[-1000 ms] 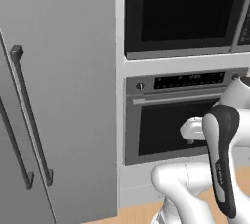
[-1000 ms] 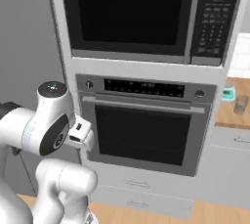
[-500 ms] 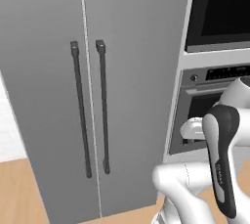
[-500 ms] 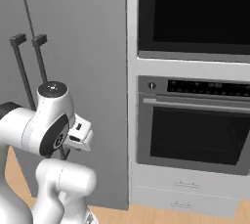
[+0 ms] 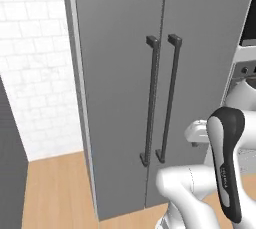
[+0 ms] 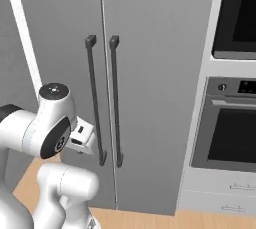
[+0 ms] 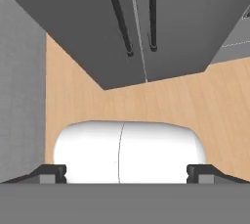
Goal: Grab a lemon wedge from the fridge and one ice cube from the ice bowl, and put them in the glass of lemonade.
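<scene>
In the left base view, a white tiled wall (image 5: 35,63) stood at the far left above a pale wooden plank floor (image 5: 55,188). Beside it rose the fridge (image 5: 115,73), a tall matte grey slab with flat, plain faces, both doors shut and meeting at a thin vertical seam. Two long dark bar handles (image 5: 161,100), square at their ends, ran upright on either side of that seam, close together and parallel. The arm's glossy white rounded links with a dark joint stood low at the right, in front of the fridge and apart from it.

In the right base view, right of the fridge, a built-in oven (image 6: 231,128) showed a smooth black glass door in a pale grey frame.

In the hand view, the gripper (image 7: 126,171) looked down at the floor and the fridge's lower edge; its two small dark fingertips (image 7: 53,171) sat far apart, the jaws wide open and empty.
</scene>
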